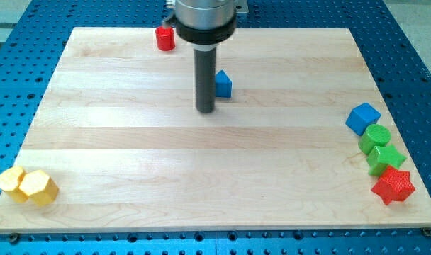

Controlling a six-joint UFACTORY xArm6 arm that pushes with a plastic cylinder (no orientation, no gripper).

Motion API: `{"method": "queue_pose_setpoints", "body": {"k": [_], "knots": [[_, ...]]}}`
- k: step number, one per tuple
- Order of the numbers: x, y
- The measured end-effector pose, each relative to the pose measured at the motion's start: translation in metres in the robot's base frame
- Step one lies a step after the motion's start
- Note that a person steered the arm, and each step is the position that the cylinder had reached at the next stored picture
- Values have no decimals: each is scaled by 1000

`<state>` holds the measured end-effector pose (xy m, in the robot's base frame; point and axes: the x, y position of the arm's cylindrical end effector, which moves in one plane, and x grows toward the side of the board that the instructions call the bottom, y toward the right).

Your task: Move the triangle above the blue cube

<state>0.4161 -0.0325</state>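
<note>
My tip [205,110] sits just left of the blue triangle [223,84], upper centre; the blue cube [362,117] is far right, push barely begun. My end effector is a plain rod, nothing to open.

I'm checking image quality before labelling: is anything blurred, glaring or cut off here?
Camera view: lighting is even, with soft glare on the wooden board; the blocks look sharp; my tip partly hides the blue triangle; the arm's top is cropped at the view's top; shadows are faint.
</note>
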Motion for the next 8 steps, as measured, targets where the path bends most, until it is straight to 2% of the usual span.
{"method": "queue_pose_setpoints", "body": {"k": [1, 2, 4, 5, 6, 8], "knots": [[-9, -37], [-43, 6], [-39, 195], [-46, 186], [-58, 216], [-45, 228]]}}
